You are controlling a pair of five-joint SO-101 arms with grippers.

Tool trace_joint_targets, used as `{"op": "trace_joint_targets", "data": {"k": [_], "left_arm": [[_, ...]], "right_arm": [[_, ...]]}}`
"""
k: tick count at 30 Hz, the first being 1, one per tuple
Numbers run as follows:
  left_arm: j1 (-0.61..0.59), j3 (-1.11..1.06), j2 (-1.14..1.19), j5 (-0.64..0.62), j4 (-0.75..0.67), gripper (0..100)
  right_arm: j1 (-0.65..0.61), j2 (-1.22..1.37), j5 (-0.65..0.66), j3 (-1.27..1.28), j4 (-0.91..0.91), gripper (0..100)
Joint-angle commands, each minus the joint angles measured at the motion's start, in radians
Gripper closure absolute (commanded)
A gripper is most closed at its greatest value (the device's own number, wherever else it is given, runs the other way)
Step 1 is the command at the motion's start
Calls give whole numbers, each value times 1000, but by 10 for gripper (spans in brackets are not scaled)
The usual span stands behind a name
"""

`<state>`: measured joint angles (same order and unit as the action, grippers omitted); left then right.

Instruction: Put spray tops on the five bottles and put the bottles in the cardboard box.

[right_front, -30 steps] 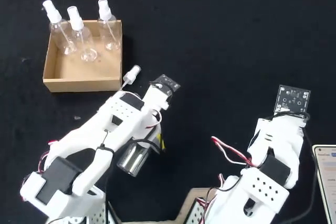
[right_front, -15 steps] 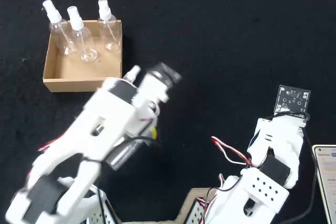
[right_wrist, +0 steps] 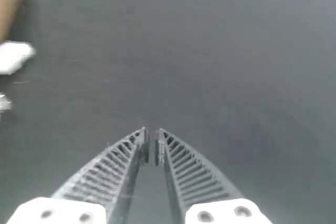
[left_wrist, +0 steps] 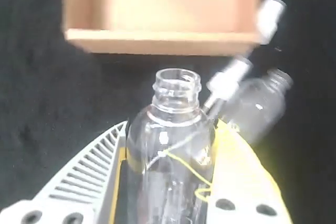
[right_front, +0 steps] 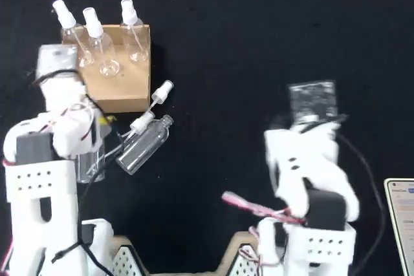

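Left hand (left_wrist: 171, 128) swung bottle (left_wrist: 169, 156) aside, box (right_front: 127, 94) holds three

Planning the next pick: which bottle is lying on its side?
The uncapped bottle on the table beside the cardboard box. The three bottles in the box stand upright with spray tops on; the other uncapped one sits in the left gripper.

Even, bright overhead light. The matte black tablecloth (right_front: 259, 37) soaks it up; shadows barely register. My white right arm (right_front: 304, 159), centre-right in the high view, is smeared. Small glints on the clear plastic bottle (left_wrist: 170, 145) I hold; the brown cardboard box (left_wrist: 157, 40) beyond it is soft and washed pale.
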<state>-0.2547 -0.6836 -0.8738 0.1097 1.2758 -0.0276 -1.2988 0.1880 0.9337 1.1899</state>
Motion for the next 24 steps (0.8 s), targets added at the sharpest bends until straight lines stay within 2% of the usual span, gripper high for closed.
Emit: {"op": "trace_joint_targets", "data": {"k": [1,5,9,18,24], "left_arm": [[-47,-186,-109,-91,-183,866],[-41,-314,-209,-135,-272,866],[-54,-423,-304,-130,-361,866],[-53,-665,-442,-138,-569,867],[-50,-762,-516,-140,-637,869]], "right_arm": [[-195,8,-23,-54,-51,962],[-252,119,-23,-48,-143,962],[-278,337,-58,-87,-235,962],[-466,780,-371,-240,-454,962],[-496,987,-643,-251,-666,962]]}}
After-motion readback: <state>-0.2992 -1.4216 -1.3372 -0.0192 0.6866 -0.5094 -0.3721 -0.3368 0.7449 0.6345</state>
